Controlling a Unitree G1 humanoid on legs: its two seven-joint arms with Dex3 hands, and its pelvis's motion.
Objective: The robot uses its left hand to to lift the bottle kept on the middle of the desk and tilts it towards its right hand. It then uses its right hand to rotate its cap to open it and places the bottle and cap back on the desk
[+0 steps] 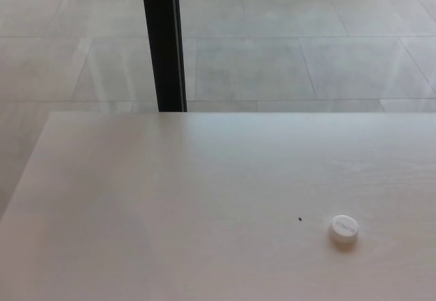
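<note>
White cap (343, 227) lying flat on the pale desk (204, 199), towards its right side, well in from the far edge; neither hand nor the bottle visible, finger state indeterminable. Dark post (163, 42) behind.

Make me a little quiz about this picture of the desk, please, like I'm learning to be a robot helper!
1. True or false: the white cap lies on the desk, with no bottle under it.
2. What stands behind the desk's far edge? A) a red chair B) a black post C) a blue bin
3. Fill in: near the cap, a tiny dark ____ marks the desk.

Key:
1. True. No bottle shows in this view at all, and neither robot hand shows.
2. B
3. speck, just to the cap's left in the picture.
</note>
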